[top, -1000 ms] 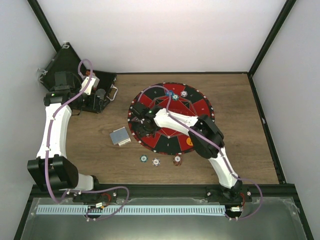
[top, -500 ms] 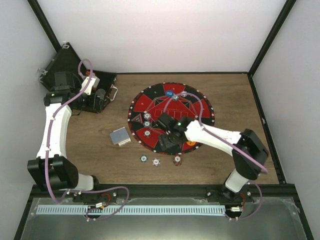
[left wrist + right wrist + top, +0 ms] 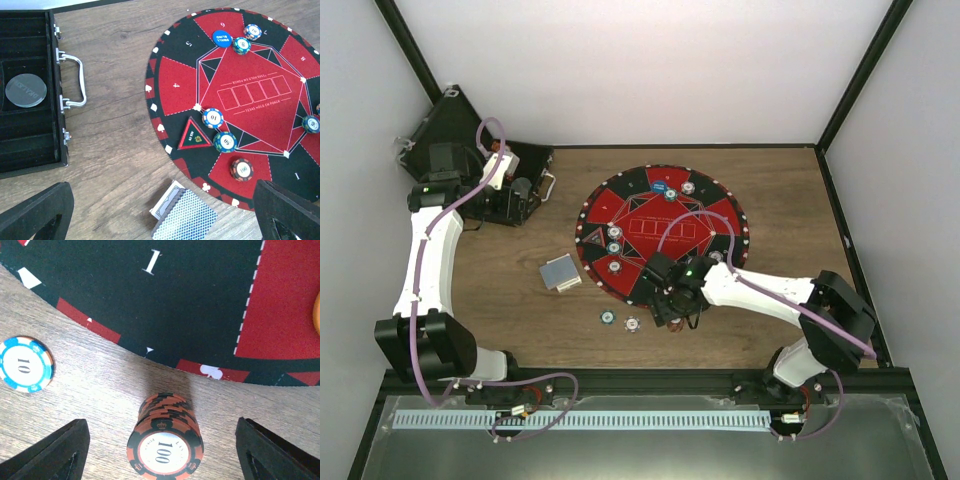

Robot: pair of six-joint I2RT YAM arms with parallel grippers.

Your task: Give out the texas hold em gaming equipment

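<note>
A stack of orange-and-black 100 chips point(image 3: 165, 440) stands on the wood just off the mat's near edge. My right gripper point(image 3: 162, 452) is open around it, one finger on each side and neither touching. In the top view that gripper point(image 3: 674, 308) hangs over the stack. A blue 10 chip point(image 3: 25, 364) lies to the left. Two loose chips point(image 3: 607, 318) point(image 3: 632, 323) lie beside it on the wood. The card deck point(image 3: 185, 215) lies left of the mat. Several chips point(image 3: 212, 118) and a blue button point(image 3: 223, 38) sit on the mat. My left gripper point(image 3: 162, 217) is open and holds nothing.
The round red-and-black mat point(image 3: 620, 205) fills the table's middle. The open black case point(image 3: 30, 125) with its silver handle point(image 3: 75, 80) sits at the back left and holds a clear dealer disc point(image 3: 25, 90). An orange disc point(image 3: 317, 315) shows at the right edge.
My right arm swung from the mat's left side toward the near edge and now hangs over the orange chip stack. The left arm has not moved.
</note>
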